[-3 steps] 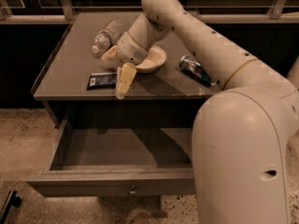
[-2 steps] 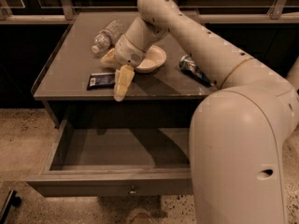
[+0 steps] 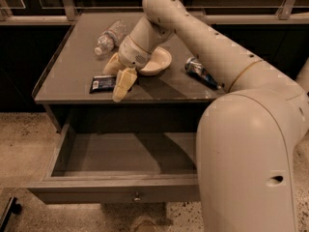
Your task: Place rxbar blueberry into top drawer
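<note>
We've edged cream two-finger gripper (image 3: 118,75), spread, closer to flat navy-wrapped rxbar blueberry (image 3: 102,83); grasp next, grey wooden top drawer (image 3: 96,193) open.

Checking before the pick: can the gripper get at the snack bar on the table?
Probably yes. The gripper hangs right beside the snack bar, fingers apart. Nothing lies on the bar, and the bottle and bowl sit clear of it.

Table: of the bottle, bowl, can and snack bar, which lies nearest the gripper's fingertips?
The snack bar, the flat dark wrapper near the front edge of the table, beside the open gripper; the bottle, bowl and can lie farther.
</note>
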Tool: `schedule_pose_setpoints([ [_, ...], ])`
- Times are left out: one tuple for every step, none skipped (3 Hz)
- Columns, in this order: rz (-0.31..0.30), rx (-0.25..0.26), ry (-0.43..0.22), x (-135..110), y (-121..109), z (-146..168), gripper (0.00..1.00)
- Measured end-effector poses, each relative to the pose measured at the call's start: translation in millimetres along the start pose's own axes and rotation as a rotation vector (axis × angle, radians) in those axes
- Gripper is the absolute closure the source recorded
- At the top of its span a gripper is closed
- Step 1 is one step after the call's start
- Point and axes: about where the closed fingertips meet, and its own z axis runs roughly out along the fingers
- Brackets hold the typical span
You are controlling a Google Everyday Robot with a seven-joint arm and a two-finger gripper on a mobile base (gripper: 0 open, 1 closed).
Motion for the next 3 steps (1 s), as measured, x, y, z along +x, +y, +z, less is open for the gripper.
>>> schedule_pose_setpoints([
  [0.0, 0.0, 0.0, 0.0, 0.0, 0.0, 0.64],
  [0.0, 0.0, 0.0, 0.0, 0.0, 0.1, 0.87],
  [0.0, 0.0, 0.0, -2.5, -0.2, -2.8, 1.0],
])
